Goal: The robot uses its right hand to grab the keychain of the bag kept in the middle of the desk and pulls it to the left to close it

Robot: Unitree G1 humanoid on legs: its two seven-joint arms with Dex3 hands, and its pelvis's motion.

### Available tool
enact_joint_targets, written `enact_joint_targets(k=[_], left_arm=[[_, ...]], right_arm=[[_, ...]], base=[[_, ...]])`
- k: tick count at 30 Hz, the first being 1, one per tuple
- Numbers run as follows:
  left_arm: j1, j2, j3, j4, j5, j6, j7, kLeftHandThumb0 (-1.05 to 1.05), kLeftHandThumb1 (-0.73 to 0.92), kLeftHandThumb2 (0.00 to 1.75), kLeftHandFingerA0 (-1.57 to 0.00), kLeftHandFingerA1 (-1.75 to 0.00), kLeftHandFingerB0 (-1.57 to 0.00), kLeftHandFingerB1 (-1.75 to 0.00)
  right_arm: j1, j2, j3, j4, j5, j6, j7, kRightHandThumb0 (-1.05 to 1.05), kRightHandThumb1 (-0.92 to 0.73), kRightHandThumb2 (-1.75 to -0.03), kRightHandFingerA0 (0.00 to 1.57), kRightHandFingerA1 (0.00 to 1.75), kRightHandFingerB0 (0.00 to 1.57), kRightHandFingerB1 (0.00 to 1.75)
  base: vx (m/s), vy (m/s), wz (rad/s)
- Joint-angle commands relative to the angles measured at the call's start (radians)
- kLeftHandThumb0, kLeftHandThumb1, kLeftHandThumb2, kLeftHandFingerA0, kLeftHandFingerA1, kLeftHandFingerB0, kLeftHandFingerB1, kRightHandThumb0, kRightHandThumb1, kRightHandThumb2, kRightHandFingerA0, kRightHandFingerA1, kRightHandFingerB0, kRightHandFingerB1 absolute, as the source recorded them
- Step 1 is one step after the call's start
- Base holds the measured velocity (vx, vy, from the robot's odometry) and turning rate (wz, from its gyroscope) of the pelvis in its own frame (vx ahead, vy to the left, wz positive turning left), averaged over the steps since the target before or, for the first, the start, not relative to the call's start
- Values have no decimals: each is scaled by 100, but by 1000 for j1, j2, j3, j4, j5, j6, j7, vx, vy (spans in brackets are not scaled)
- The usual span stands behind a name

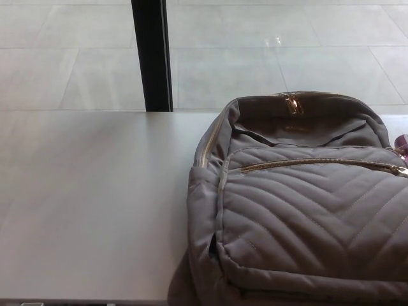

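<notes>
The small pinkish-purple keychain is peeking in at the right edge of the head view, only a sliver of it showing, just beside the right shoulder of the taupe quilted fabric backpack. The backpack is lying on its back with its chevron-stitched front panel facing up, and it is filling the right half of the view, running off the right and bottom edges. Its main compartment is zipped shut along the top: the mouth is sagging into a wide curve, and below it the outer taupe fabric is showing, with a small logo on it. A shiny gold zip track is running down the left side of that compartment, and a gold metal fitting is sitting at the top middle of the rim. Below the logo, the gold zip of the front pocket is lying closed across the panel, its pull resting at the right end, just under the keychain.

Neither robot hand is showing in the view, so whether either one is open or closed cannot be told, nor how far either is from the keychain.

The backpack is resting on a smooth pale grey worktop. Beyond its far edge, glossy pale floor tiles are reflecting light, and a black upright post is standing behind the worktop, left of the backpack
</notes>
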State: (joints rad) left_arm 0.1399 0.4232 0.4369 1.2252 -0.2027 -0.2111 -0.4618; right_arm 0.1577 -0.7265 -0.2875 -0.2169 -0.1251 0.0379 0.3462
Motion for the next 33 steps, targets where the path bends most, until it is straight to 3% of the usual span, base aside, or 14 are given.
enact_joint_targets(k=[1,4,7,11,13,14,17,21,22,24,25,28,29,33], left_arm=[[5,2,5,-1,-15,-1,16,-85,87,65,-54,-63,-30,-43],[6,5,-10,-7,2,-14,20,-89,72,112,-50,-67,-25,-53],[3,12,-17,-3,3,-7,11,-82,88,65,-51,-62,-29,-42],[8,17,-28,-8,1,1,-21,-79,67,108,-47,-69,-25,-54],[10,19,-35,-11,6,-4,-22,-84,89,66,-51,-68,-31,-45],[8,22,-38,-6,5,2,-29,-84,68,109,-48,-69,-26,-54],[14,21,-40,-11,-1,-4,-42,-84,88,66,-46,-65,-29,-43],[14,18,-38,-12,-5,-4,-36,-80,67,109,-46,-69,-26,-54],[14,20,-44,-11,3,-9,-30,-84,90,66,-48,-66,-31,-42],[16,18,-40,-8,-2,-8,-29,-81,67,109,-45,-69,-26,-54],[14,19,-39,-7,-4,-4,-32,-84,88,66,-48,-66,-31,-42],[19,16,-37,-15,-6,-15,-34,-82,71,112,-48,-70,-25,-54],[22,14,-32,-19,-12,-20,-39,-84,89,66,-49,-69,-30,-45],[18,13,-30,-10,-11,-22,-38,-84,90,68,-48,-66,-30,-44]], right_arm=[[35,-28,17,-19,-116,55,-17,-23,-70,-60,97,103,44,40],[61,-69,43,-19,-210,98,-19,-20,-72,-61,94,112,44,38],[76,-83,59,-7,-251,94,-28,-21,-68,-61,82,129,47,39],[107,-91,73,9,-294,70,-56,-22,-68,-62,76,138,50,39],[112,-87,74,16,-293,53,-66,-20,-68,-62,75,139,52,40],[121,-82,78,8,-294,56,-63,-20,-69,-64,75,144,55,41],[131,-75,82,9,-292,41,-67,-19,-73,-62,70,146,57,41],[132,-48,93,-24,-293,31,-87,-20,-81,-64,72,158,73,47],[129,-39,95,-35,-296,40,-94,-19,-83,-64,74,161,78,49],[131,-21,90,-45,-295,31,-114,-17,-83,-67,76,162,82,55],[127,-5,88,-41,-296,7,-143,-17,-76,-71,89,160,82,61],[111,47,69,-30,-282,-19,-202,-10,-69,-88,84,165,87,97],[103,80,48,-16,-250,-43,-233,-5,-66,-95,85,165,83,117],[82,149,-4,34,-215,-143,-305,7,-58,-103,80,175,77,148]], base=[[0,0,0],[0,0,0],[0,0,0],[0,0,0],[0,0,0],[0,0,0],[0,0,0],[0,0,0],[0,0,0],[0,0,0],[0,0,0],[0,0,0],[0,0,0],[0,0,0]])
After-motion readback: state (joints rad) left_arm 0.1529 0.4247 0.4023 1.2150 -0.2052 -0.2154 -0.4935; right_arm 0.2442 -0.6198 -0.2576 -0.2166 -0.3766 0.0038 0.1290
